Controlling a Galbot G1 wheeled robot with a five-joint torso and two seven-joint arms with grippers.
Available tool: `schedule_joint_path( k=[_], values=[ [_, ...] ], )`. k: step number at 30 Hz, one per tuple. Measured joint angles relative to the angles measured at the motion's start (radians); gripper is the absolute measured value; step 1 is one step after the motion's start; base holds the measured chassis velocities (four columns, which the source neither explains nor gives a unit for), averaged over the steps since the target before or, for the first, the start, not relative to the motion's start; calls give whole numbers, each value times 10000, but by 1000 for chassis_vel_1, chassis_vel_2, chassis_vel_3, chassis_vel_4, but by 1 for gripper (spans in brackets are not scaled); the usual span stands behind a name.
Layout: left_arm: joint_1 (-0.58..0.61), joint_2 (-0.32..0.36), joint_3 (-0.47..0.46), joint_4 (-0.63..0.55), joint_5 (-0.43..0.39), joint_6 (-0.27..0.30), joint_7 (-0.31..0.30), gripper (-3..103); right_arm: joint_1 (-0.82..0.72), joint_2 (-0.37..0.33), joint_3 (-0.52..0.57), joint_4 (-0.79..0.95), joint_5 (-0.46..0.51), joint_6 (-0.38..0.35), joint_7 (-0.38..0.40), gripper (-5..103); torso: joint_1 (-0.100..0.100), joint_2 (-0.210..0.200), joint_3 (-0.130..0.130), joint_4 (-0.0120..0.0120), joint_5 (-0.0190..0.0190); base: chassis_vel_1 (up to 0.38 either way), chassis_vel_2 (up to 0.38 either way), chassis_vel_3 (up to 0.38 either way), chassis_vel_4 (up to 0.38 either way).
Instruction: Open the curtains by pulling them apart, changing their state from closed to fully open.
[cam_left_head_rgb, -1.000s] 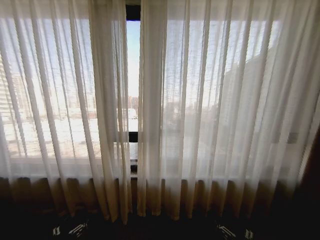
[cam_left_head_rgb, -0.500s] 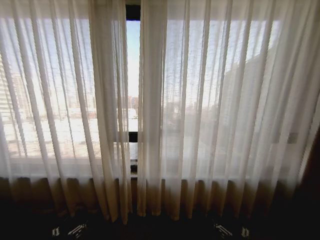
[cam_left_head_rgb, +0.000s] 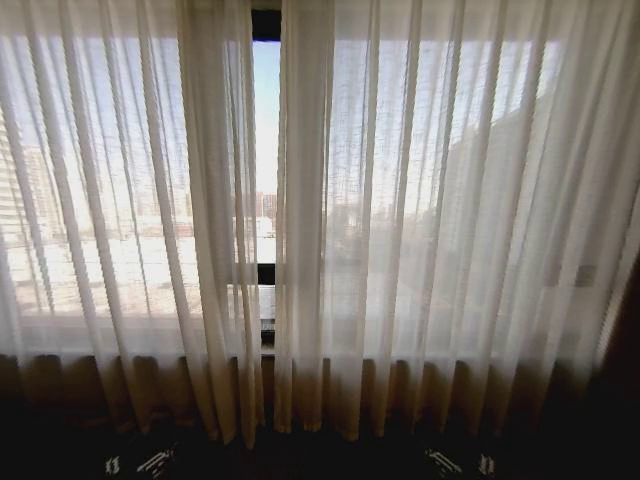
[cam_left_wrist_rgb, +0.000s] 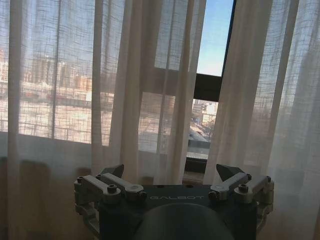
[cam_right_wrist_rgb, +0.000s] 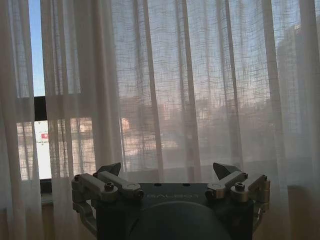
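Note:
Two sheer cream curtains hang across the window. The left panel (cam_left_head_rgb: 120, 200) and the right panel (cam_left_head_rgb: 450, 200) almost meet, leaving a narrow gap just left of centre. Their hems look tan near the floor. My left gripper (cam_left_head_rgb: 135, 462) sits low in the dark below the left panel. In the left wrist view my left gripper (cam_left_wrist_rgb: 171, 171) is open, facing the gap and the left panel's inner edge (cam_left_wrist_rgb: 145, 100), short of the fabric. My right gripper (cam_left_head_rgb: 463, 463) is low under the right panel. It is open too (cam_right_wrist_rgb: 167, 168), facing the right panel (cam_right_wrist_rgb: 200, 90) and holding nothing.
Through the gap show sky, distant buildings and a dark window frame bar (cam_left_head_rgb: 266, 273). A dark top bar (cam_left_head_rgb: 266, 24) crosses above. The floor (cam_left_head_rgb: 320, 462) below the hems is dark.
My right gripper has crept slightly toward the centre at the bottom of the head view. The curtains and my left gripper have not visibly moved.

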Motion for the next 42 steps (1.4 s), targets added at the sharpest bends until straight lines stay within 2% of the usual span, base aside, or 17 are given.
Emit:
schedule_joint_path(
  k=[28, 42],
  values=[
    [196, -117, -236, -357, 213, -29, -19, 100, -112, 23, 76, 101, -104, 206, -158, 100, 0, 0, 0, -1, 0, -8, 7, 9, -6],
    [226, -180, -238, -451, 215, -29, -39, 100, -130, 21, 86, 165, -96, 205, -133, 100, 0, 0, 0, 0, 0, 4, 106, 5, -100]
  ],
)
